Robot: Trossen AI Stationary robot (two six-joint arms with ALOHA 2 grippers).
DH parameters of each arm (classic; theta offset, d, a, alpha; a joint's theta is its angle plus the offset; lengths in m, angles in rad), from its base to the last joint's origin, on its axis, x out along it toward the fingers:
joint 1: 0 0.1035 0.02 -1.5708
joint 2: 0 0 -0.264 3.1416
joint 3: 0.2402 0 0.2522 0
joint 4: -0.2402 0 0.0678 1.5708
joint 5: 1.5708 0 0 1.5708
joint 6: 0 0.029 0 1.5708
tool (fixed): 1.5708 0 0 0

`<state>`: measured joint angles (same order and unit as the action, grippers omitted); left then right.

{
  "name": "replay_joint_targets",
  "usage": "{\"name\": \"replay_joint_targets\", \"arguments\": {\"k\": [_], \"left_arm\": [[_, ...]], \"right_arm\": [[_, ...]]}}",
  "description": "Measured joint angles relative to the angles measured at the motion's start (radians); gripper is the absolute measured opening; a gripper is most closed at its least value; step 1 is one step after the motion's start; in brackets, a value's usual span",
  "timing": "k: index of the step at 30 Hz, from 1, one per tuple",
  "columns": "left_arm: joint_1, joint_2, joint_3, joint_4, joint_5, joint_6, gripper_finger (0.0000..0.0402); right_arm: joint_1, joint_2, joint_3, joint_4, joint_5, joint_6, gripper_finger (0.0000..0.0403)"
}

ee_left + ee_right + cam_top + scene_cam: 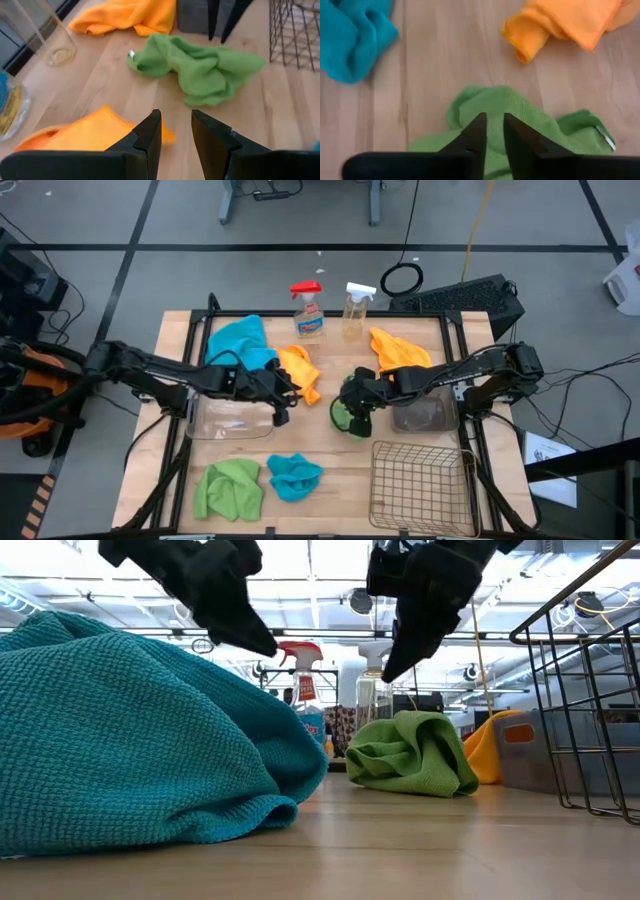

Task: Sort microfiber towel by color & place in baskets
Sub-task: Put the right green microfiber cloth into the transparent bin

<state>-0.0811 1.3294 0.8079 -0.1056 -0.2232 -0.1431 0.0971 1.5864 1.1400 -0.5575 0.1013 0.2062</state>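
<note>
In the high view the right gripper (352, 412) covers most of the green towel (343, 418) at the bench's middle, so only a sliver of green shows. In the low view a turquoise towel (130, 740) near the bench's front edge is cut off at the picture's left and hides part of the red-capped spray bottle (305, 690). The wire-mesh basket (590, 710) runs off that picture's right edge, and the bottle's label is too small to read.
</note>
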Motion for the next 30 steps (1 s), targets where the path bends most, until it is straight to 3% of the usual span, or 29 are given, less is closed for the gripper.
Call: {"name": "replay_joint_targets", "arguments": {"k": [9,16,24,30], "left_arm": [[-0.011,0.113,0.001,0.120,0.004,0.025,0.0114],[-0.021,0.139,0.000,0.138,0.004,0.045,0.0114],[-0.027,0.139,0.001,0.158,0.003,0.046,0.0114],[-0.026,0.139,0.000,0.159,0.002,0.046,0.0114]], "right_arm": [[-0.017,0.027,-0.014,0.002,0.004,0.094,0.0182],[-0.030,0.108,-0.014,0.006,0.002,0.154,0.0230],[-0.063,0.177,-0.013,0.008,0.004,0.175,0.0247],[-0.077,0.255,-0.013,0.025,0.000,0.182,0.0211]]}}
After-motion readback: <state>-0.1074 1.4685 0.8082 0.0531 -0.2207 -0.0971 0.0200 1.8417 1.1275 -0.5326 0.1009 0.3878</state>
